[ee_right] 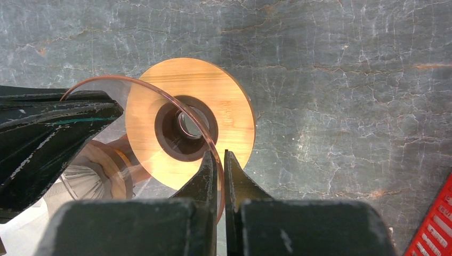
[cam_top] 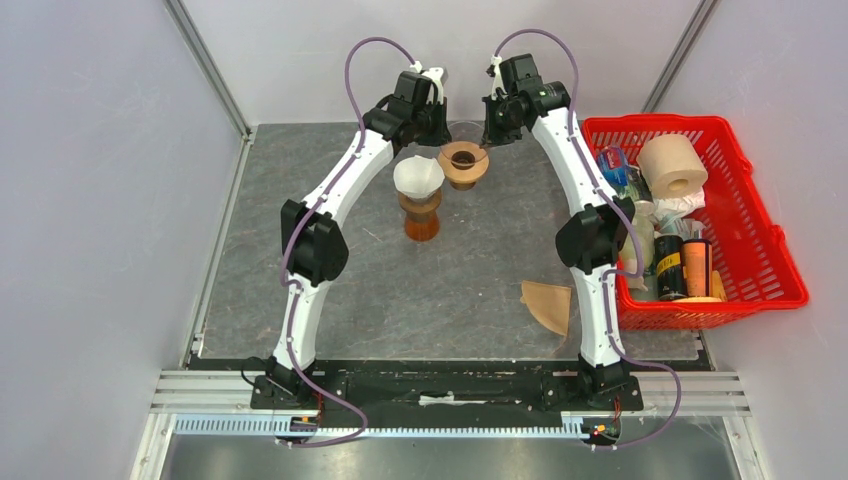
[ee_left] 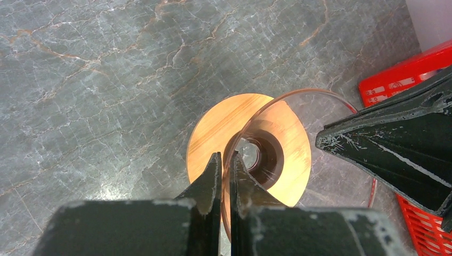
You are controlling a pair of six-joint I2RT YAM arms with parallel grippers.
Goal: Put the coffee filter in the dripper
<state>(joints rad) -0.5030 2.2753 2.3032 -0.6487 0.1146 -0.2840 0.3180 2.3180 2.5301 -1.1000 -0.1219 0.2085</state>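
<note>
The coffee filter [cam_top: 548,303], a brown paper wedge, is not yet in the dripper [cam_top: 463,163], so the placing itself is all left to do. From the left, the left gripper [ee_left: 225,160] is pinched tight on the dripper's clear rim. A white cone [cam_top: 418,177] sits on an amber stand [cam_top: 421,216] just beside it. The right gripper [ee_right: 220,157] nips the opposite rim. The filter lies flat on the table [cam_top: 450,290] near the right arm's base, untouched, with a red basket [cam_top: 690,120] beyond.
</note>
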